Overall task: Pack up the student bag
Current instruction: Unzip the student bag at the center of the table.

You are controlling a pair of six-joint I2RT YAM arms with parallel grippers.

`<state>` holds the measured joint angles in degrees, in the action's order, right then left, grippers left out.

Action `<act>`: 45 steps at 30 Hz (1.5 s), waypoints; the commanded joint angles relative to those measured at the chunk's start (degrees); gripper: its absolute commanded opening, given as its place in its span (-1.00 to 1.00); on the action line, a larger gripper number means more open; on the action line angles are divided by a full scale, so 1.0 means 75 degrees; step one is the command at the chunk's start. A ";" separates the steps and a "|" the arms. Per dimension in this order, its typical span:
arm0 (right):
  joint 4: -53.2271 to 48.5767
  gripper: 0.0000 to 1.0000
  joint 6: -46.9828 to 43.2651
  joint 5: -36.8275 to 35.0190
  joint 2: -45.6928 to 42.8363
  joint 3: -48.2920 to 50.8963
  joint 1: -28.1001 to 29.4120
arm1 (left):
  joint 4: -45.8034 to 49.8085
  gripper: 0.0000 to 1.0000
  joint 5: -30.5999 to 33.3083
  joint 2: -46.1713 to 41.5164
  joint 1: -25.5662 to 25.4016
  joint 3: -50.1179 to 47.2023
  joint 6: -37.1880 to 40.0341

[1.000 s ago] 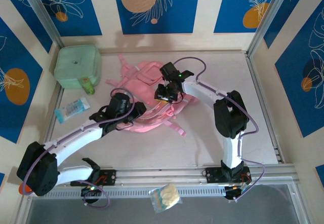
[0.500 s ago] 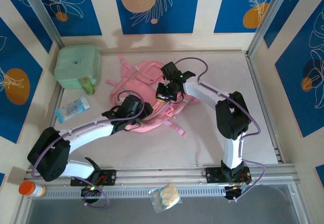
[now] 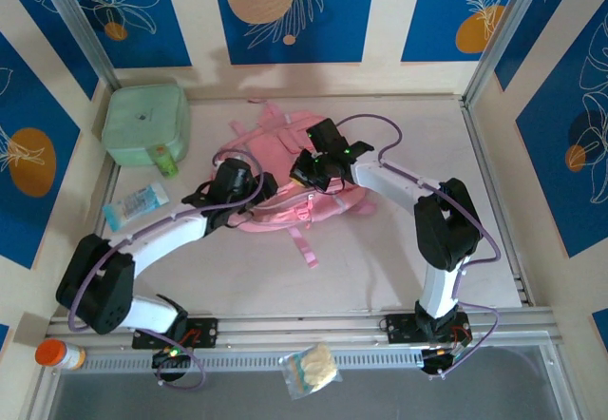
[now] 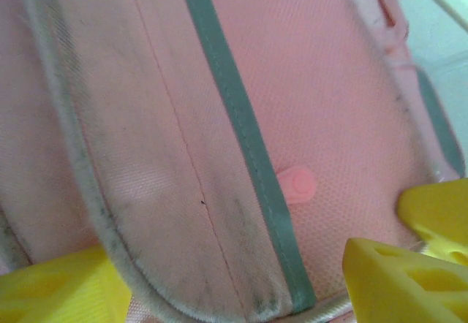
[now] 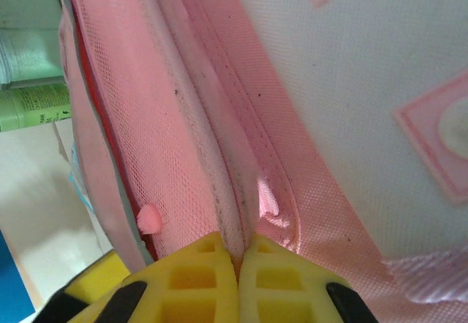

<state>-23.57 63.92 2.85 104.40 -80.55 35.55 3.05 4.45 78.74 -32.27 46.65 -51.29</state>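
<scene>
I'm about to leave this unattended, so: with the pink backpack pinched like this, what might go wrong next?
1. The right claw is shut on just a thin fold of the backpack at its edge; a pull may let it slip out.
2. The left claw is open close over the piped rim; closing may catch only piping.
3. A loose strap lies toward the arms and might snag.

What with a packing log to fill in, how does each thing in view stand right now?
student bag, lying flat on the table, one edge pinched.
right hand, shut on the student bag's edge.
left hand, open over the student bag.
mint-green case, closed, flat.
blue packet, lying flat.
orange-capped bottle, capped, on its side.
</scene>
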 commanded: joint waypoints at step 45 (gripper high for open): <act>0.0431 -1.00 0.0723 0.0296 -0.0632 -0.0023 0.0018 | 0.3015 0.22 0.2582 0.0256 -0.1667 0.1192 -0.0320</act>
<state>-21.67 69.69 3.05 102.85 -79.02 35.53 22.94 25.96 81.60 -45.23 55.33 -54.85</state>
